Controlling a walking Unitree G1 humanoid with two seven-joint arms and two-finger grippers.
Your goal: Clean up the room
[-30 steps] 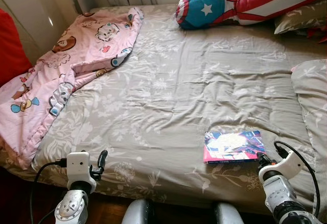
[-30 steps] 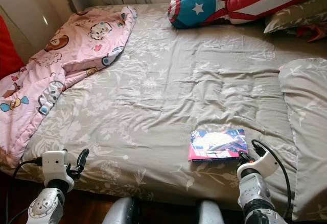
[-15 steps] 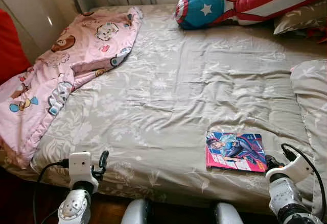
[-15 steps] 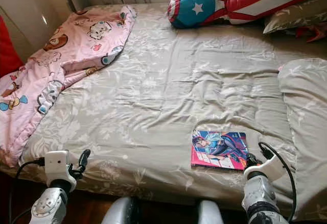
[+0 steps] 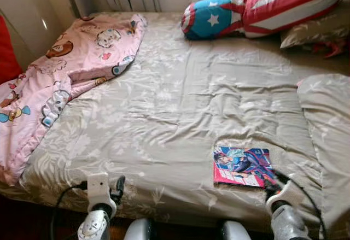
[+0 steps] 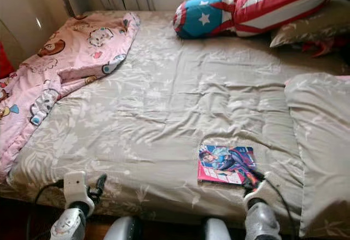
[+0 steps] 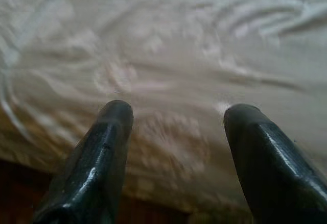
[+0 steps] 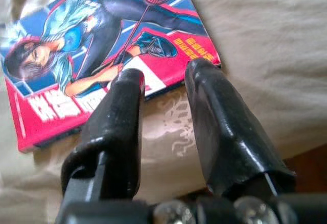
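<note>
A comic book with a pink-and-blue cover lies flat on the grey floral bedsheet, near the bed's front edge on the right. My right gripper is just off the book's near right corner. In the right wrist view its fingers stand open with the book's edge just beyond their tips and nothing between them. My left gripper is open at the front edge of the bed on the left, over bare sheet.
A pink cartoon blanket is bunched along the bed's left side. A star-and-stripes cushion and a grey pillow lie at the head. A folded grey duvet rises at the right. Dark floor runs below the front edge.
The book, tipped up at my right gripper a second ago, now lies flat. The right gripper has drawn back toward the bed's edge. The camera has shifted a little.
</note>
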